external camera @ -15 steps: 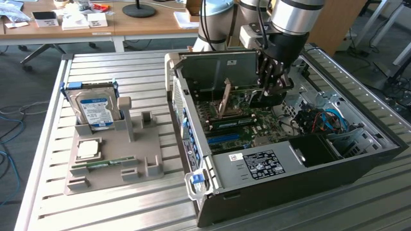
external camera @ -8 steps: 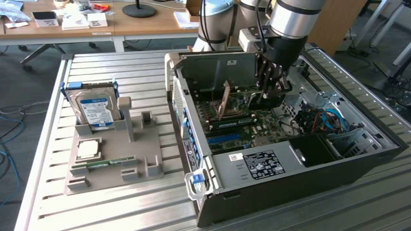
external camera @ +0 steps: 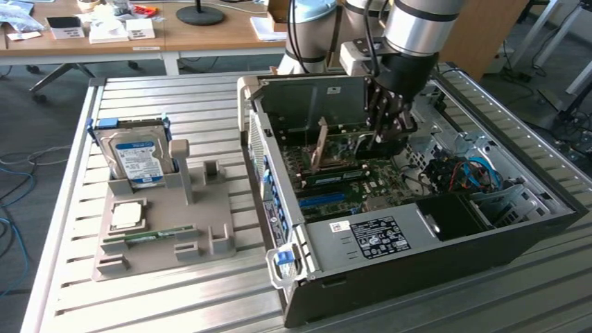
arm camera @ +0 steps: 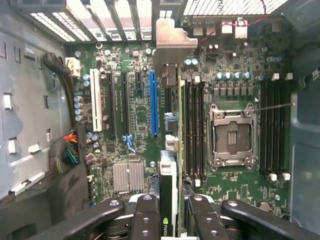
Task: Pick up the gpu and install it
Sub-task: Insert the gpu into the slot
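Observation:
My gripper [external camera: 387,128] reaches down into the open computer case [external camera: 416,236] and is shut on the gpu [external camera: 351,146], which stands on edge above the motherboard [external camera: 370,184]. In the wrist view the gpu [arm camera: 169,180] is seen edge-on between the black fingers [arm camera: 147,215], with its green board edge, its black cooler and its pale metal bracket [arm camera: 170,45] toward the case's rear slot openings. The card hangs over the board beside the long blue slot [arm camera: 154,102]. Whether its lower edge touches a slot I cannot tell.
On the exterior view's left a grey fixture tray [external camera: 213,208] holds a silver hard drive [external camera: 137,156], a processor [external camera: 127,215] and a memory stick [external camera: 152,236]. An empty processor socket [arm camera: 232,135] and memory slots [arm camera: 275,125] flank the card. Cables [external camera: 467,173] lie in the case.

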`<state>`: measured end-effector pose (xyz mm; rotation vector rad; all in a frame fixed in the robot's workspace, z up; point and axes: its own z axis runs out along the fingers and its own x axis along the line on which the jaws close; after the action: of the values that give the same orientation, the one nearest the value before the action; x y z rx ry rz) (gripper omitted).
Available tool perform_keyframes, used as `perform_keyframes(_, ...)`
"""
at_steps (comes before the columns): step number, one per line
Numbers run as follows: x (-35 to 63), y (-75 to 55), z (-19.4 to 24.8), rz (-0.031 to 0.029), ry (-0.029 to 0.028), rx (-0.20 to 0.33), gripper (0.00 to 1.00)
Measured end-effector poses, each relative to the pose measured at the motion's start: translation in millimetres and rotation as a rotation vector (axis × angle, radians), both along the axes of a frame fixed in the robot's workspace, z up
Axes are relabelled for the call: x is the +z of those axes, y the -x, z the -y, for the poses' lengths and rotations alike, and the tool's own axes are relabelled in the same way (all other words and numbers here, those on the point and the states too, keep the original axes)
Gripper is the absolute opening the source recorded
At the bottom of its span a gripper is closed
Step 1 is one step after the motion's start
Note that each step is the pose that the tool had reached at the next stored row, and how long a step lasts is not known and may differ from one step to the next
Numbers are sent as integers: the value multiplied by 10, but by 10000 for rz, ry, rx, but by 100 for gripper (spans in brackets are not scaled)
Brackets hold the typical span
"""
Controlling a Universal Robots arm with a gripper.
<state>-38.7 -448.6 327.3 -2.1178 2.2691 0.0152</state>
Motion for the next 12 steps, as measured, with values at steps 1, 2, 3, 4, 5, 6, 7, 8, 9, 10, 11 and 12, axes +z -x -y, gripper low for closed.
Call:
perform_keyframes(1,0,13,0,-1,1,-1,27)
perform_keyframes(2,0,26,1,-1,1,-1,27)
perform_keyframes(3,0,39,0,-1,1,-3,27)
perform_keyframes(4,0,51,0,-1,1,-4,27)
perform_keyframes(5,1,64,1,-1,2,-4,27)
perform_keyframes(6,0,75,0,0,1,-5,27)
perform_keyframes(7,0,85,1,-2,1,-5,27)
perform_keyframes(8,0,85,0,-1,0,-6,27)
perform_keyframes(9,0,85,1,-1,0,-6,27)
perform_keyframes(10,0,85,1,-1,0,-6,27)
perform_keyframes(11,1,85,1,-1,0,-6,27)
perform_keyframes(12,0,86,1,-1,0,-7,27)
